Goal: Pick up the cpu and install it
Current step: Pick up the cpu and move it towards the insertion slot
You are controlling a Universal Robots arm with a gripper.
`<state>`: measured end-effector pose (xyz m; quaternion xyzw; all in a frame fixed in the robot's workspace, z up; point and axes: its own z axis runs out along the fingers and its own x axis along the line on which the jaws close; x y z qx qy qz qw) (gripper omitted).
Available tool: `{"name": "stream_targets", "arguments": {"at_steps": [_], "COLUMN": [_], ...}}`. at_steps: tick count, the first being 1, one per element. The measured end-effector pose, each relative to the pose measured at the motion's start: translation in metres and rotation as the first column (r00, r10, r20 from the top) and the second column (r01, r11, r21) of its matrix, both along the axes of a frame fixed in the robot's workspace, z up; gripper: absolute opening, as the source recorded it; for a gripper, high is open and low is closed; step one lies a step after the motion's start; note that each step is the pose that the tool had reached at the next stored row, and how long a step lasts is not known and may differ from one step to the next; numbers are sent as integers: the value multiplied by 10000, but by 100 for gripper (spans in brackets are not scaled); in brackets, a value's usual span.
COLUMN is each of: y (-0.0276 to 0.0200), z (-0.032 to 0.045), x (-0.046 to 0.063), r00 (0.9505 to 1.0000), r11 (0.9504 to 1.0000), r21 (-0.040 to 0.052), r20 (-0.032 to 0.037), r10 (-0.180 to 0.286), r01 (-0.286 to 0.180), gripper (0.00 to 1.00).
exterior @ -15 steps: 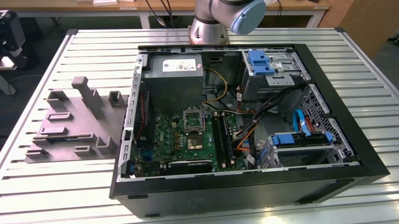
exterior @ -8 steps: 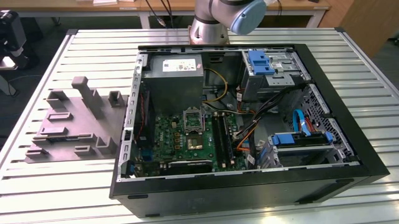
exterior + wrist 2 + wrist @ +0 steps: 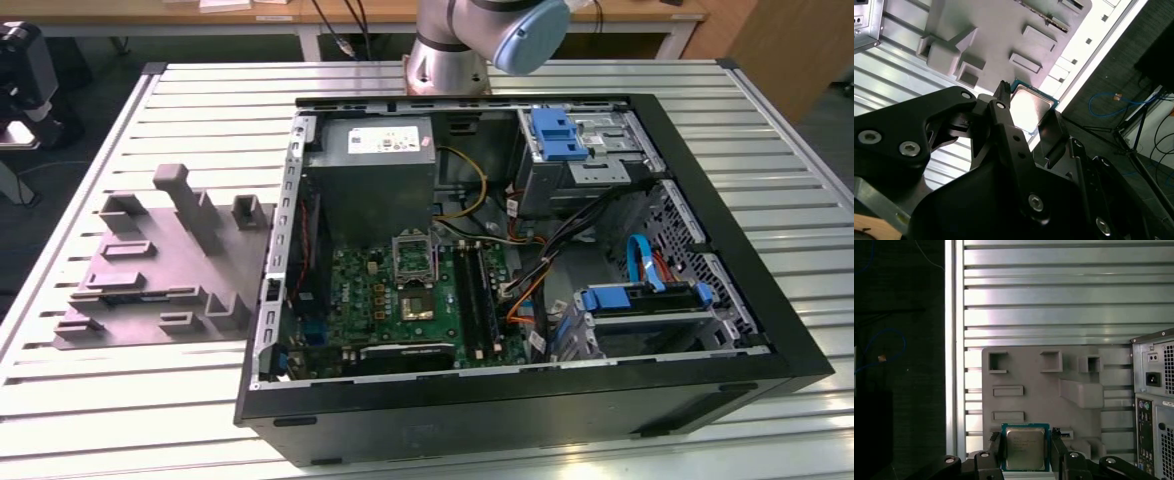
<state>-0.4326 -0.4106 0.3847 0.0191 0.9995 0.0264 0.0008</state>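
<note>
- Currently the gripper [image 3: 1027,439] is clenched on the cpu [image 3: 1025,449], w/ one finger [image 3: 995,445] on each of two opposite edges. No gap shows btw finger and rim in the first wrist view.
- The cpu lies flat btw the fingertips, its silvery top facing the cams in both wrist views.
- It's square, so there's no long axis to speak of. Its sides run parallel to the sides of the grey fixture tray [image 3: 1034,400] behind it.
- The chip looks big against the tray's pockets, so my read is that it's lifted well clear of the tray, not resting in a pocket.
- Key relation: the chip is already in the claw, over the tray. The open pc case [image 3: 534,405] stands just beside the tray, on the exterior view's right of it. Both sit on the slatted table [image 3: 134,400].
- Inside the case the green board [image 3: 380,305] lies flat. A brownish open socket sits on it, w/ its silvery cover frame btw it and the grey power supply [image 3: 380,150].
- The socket's cover is up.
- The case's rear panel [image 3: 1154,400] shows just past the tray's edge in the first wrist view.
</note>
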Motion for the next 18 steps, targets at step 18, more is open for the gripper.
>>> {"name": "stream_targets", "arguments": {"at_steps": [18], "y": [0], "z": [0], "x": [32], "r00": [10000], "r11": [10000], "r21": [0], "r20": [0], "r10": [0], "r01": [0], "gripper": [47]}}
